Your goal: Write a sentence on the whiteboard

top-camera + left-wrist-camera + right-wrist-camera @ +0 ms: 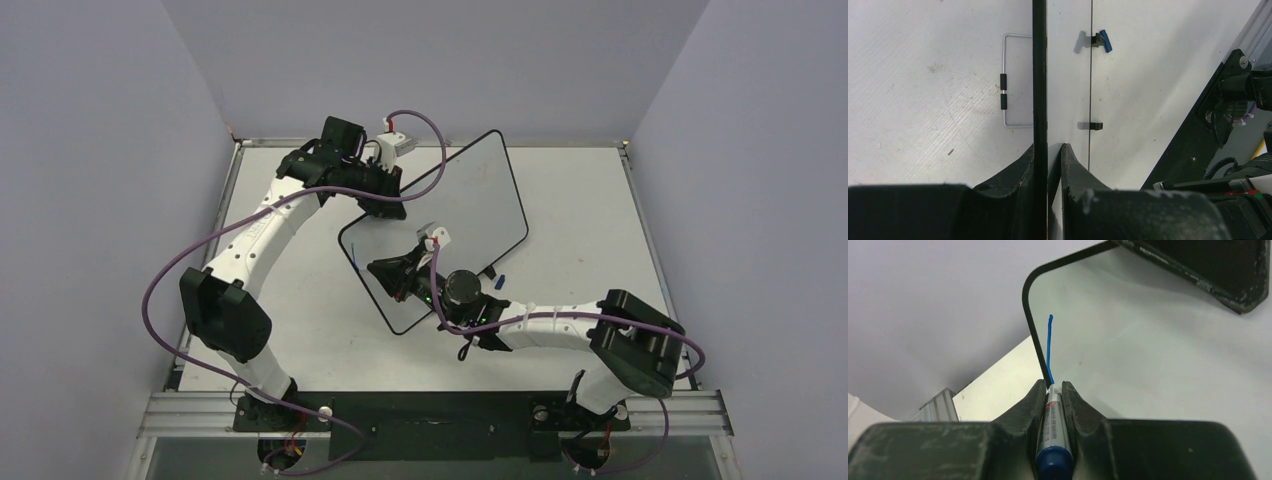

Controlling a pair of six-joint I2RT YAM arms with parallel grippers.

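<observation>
The whiteboard [470, 190] is tilted up off the table. My left gripper [388, 205] is shut on its far left rim; the left wrist view shows the board edge-on [1039, 60] between my left gripper's [1048, 147] jaws. My right gripper [378, 270] is shut on a blue-ended marker pen [1052, 425] with its tip on the board [1148, 350] near the rounded near-left corner. Of the sentence only one short blue stroke [1049, 345] shows, also visible from above [355, 258].
A small blue pen cap [503, 282] lies on the table by the board's near right edge, also in the left wrist view [1105, 41]. A wire loop [1015, 80] and small black feet [1095, 125] show beside the board. Grey walls surround the table.
</observation>
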